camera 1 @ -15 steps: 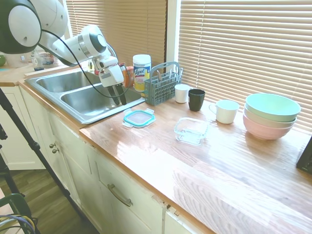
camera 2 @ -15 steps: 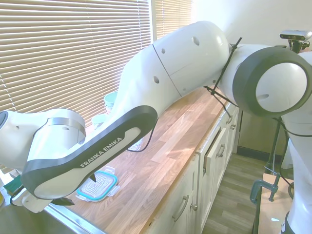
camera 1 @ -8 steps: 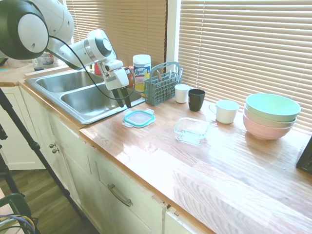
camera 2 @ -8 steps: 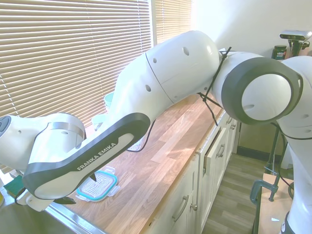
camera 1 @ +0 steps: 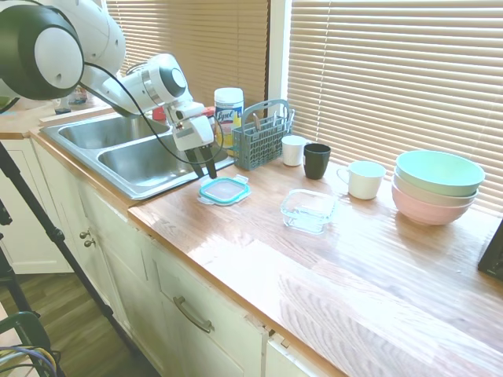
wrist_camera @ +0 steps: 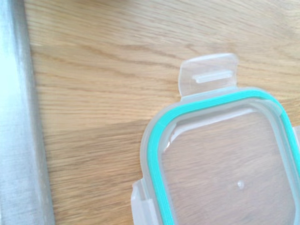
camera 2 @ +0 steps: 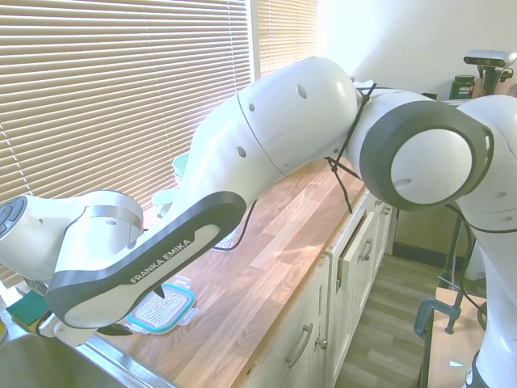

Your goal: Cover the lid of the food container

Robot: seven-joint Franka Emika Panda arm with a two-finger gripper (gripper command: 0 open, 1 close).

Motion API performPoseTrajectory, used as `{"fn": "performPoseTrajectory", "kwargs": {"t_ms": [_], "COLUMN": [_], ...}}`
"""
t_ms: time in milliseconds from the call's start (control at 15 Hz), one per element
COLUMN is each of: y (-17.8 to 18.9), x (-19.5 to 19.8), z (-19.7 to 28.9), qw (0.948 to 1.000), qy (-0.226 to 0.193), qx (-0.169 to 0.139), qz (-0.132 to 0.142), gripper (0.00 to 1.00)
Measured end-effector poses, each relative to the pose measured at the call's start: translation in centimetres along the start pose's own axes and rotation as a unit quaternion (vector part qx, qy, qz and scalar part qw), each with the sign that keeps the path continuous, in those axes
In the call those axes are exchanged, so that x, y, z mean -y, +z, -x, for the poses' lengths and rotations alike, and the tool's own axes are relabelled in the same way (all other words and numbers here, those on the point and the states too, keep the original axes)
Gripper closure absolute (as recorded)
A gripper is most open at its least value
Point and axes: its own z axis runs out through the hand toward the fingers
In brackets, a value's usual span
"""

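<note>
We hover gripper (camera 1: 206, 170) at lid's (camera 1: 224, 189) 10 o'clock, approach step; fingers fully open, empty. Next: descend, grasp; food container (camera 1: 308, 210) waits at 3 o'clock.

The white, rounded-jointed Franka arm (camera 1: 94, 55) is being extended from the left of the first exterior view, with its forearm being angled downward toward the wrist. In the second exterior view the same arm (camera 2: 266, 153) is being seen reaching from the right, its grey-banded link lying low at the left. The dark two-finger gripper (camera 1: 206, 168) is being pointed downward beneath a white wrist housing. The fingers are being held apart.
</note>
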Motion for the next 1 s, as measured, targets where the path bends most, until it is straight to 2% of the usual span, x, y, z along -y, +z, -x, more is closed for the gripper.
{"fn": "performPoseTrajectory", "kwargs": {"t_ms": [867, 933, 1000], "y": [1.9, 1.9, 1.9], "x": [1.1, 1.1, 1.1], "z": [-0.9, -0.9, -1.0], "qw": [0.9996, 0.9996, 0.9996], "qy": [-0.025, -0.026, -0.028], "qx": [-0.003, -0.003, -0.003], "qz": [0.009, 0.01, 0.01], "gripper": [0.0, 1.0, 1.0]}}
